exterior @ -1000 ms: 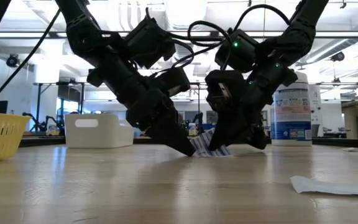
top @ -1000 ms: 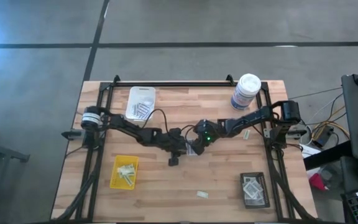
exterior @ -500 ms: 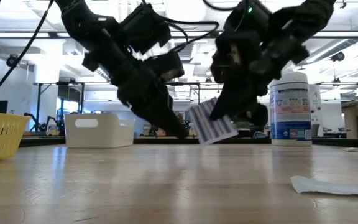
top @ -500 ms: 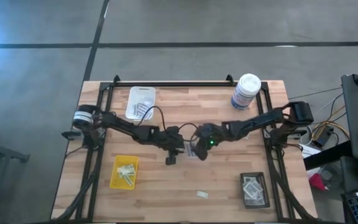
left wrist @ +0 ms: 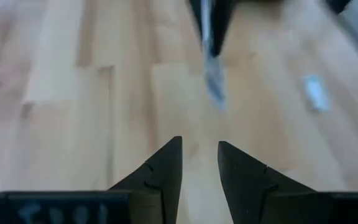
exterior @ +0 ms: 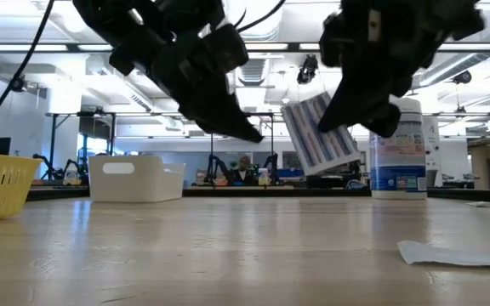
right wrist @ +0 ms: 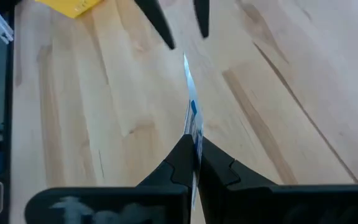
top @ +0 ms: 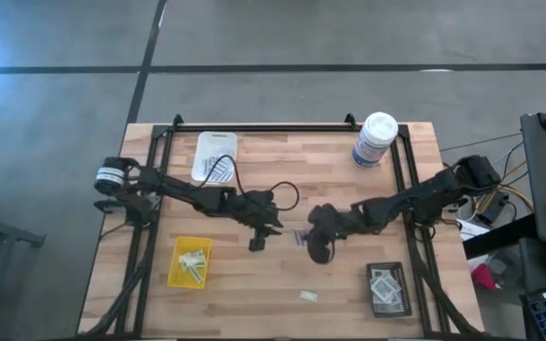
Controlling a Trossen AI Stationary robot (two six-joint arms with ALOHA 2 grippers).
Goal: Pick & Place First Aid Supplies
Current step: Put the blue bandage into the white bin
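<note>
— Packet position? Where is the striped packet (exterior: 320,134) seen?

— It is held clear of the table (top: 282,275), pinched at one end by the right gripper (right wrist: 193,155), whose fingers are closed on it. From the low camera it is seen hanging tilted, its long axis slanting up and away from the wood.

— And the left gripper (left wrist: 199,163)?

— It is lifted too, just beside the packet, with its fingers parted and nothing between them. Through its own camera the packet is seen edge-on, straight ahead of the gap.

— So which arm is counted as nearer?

— The right one, since the packet is already gripped by it. The black tray (top: 388,289) lies on that arm's side of the table, close to its gripper; the white tray (top: 215,154) and yellow tray (top: 190,261) lie on the left arm's side, farther off.

— Which tray is judged the target?

— That cannot be told. Another packet (top: 308,296) is left lying flat on the wood, near the front edge, between the yellow and black trays.
</note>
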